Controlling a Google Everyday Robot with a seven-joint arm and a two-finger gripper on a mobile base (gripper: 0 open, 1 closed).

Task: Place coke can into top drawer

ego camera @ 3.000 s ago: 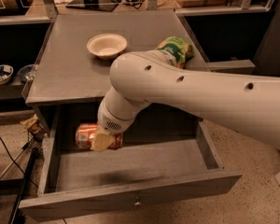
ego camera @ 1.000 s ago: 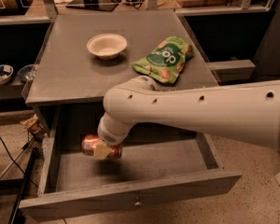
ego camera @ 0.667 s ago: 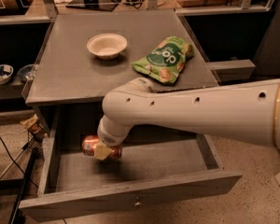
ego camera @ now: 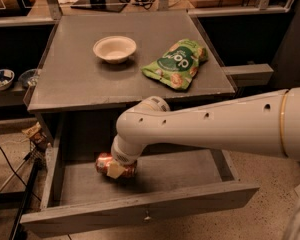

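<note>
Camera view: gripper (ego camera: 116, 169), coke can (ego camera: 104, 162) now lower in top drawer (ego camera: 140, 211)

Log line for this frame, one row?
phase: placing | gripper: inside top drawer, holding coke can | can: sideways, near drawer floor | release: not yet

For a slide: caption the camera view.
Pincer, down in the left half of the open top drawer, grips the coke can; white bowl and green snack bag sit on the tabletop.

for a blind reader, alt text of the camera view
A white arm's end effector holds a small red soda can low inside the open grey wooden drawer; a white bowl and green snack bag sit on the grey tabletop.
</note>
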